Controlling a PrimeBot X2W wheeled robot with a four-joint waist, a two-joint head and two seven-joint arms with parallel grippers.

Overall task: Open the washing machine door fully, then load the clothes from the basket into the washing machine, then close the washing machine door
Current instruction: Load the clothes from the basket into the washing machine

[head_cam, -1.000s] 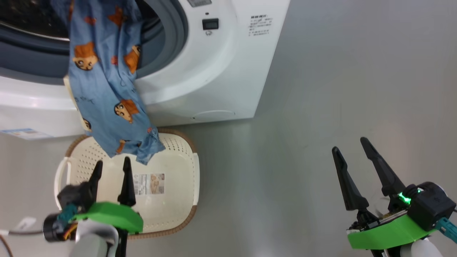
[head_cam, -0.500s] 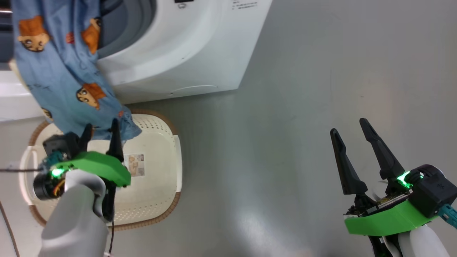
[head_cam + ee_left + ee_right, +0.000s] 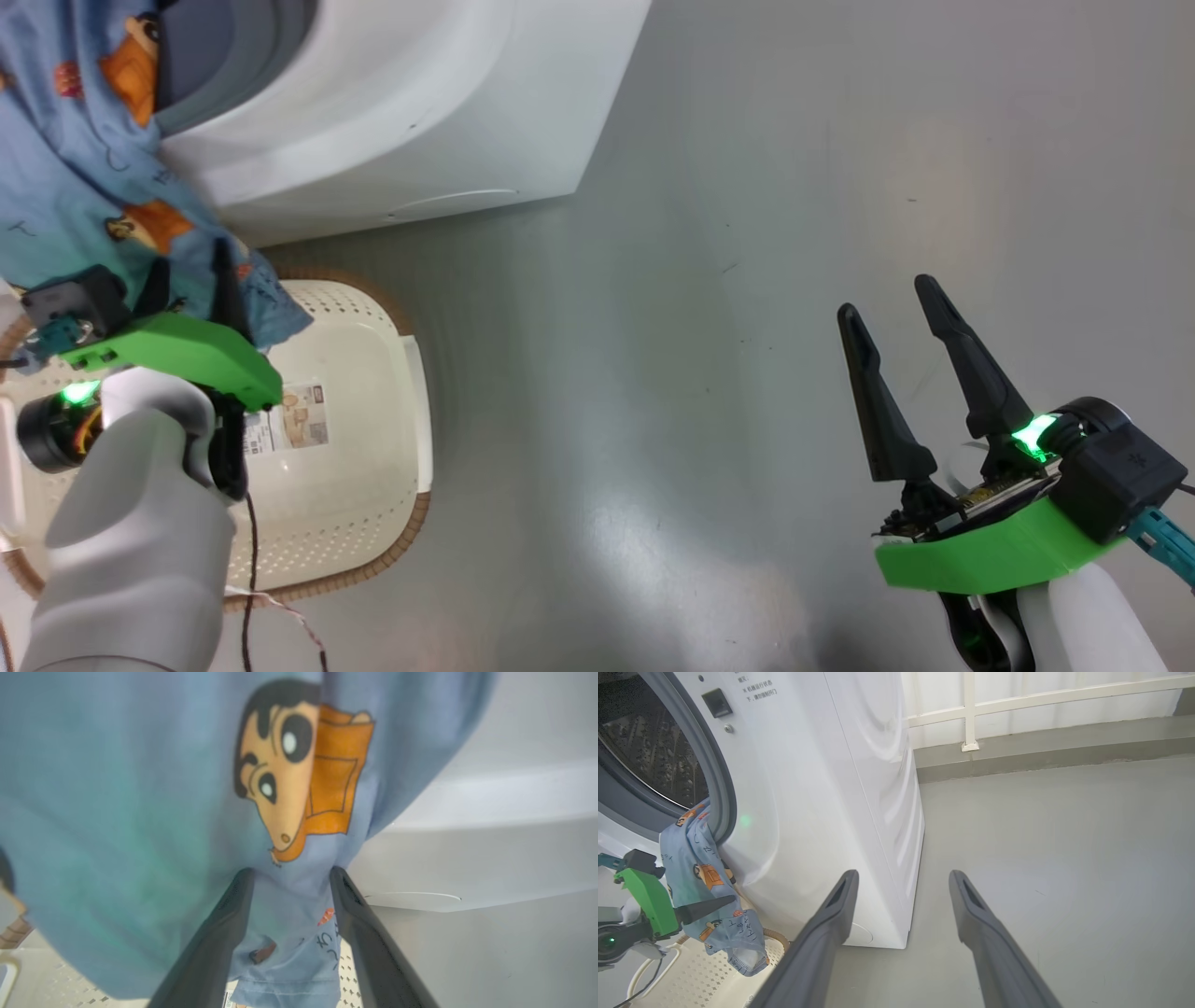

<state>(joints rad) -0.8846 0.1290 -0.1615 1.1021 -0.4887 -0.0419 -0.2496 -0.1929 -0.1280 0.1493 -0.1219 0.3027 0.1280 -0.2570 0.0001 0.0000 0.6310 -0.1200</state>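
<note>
Fabric of the clothes (image 3: 65,187) is soft and light blue, printed with orange and brown cartoon figures. It hangs in folds from the grey rubber gasket (image 3: 721,788) of the washing machine (image 3: 420,112), at upper left of the head view, down to the basket (image 3: 359,504) below.

Basket: cream-white perforated plastic, rounded rectangle, brown woven-look rim, label sticker (image 3: 285,425) on its floor.

Machine body: smooth, glossy white, with a perforated steel drum (image 3: 654,756) behind the gasket.

Left gripper (image 3: 189,257), at mid-left of the head view, has its dark tapered fingers (image 3: 224,280) spread with one fold of cloth between them. Whether they press the cloth cannot be made out. Its green housing (image 3: 177,350) and pale forearm (image 3: 131,541) cover part of the basket.

Right gripper (image 3: 885,297), at lower right, is spread wide and empty above the smooth grey floor (image 3: 700,280), well apart from the machine.

The frame edge cuts off the upper cloth. In the left wrist view the near cloth is blurred.
</note>
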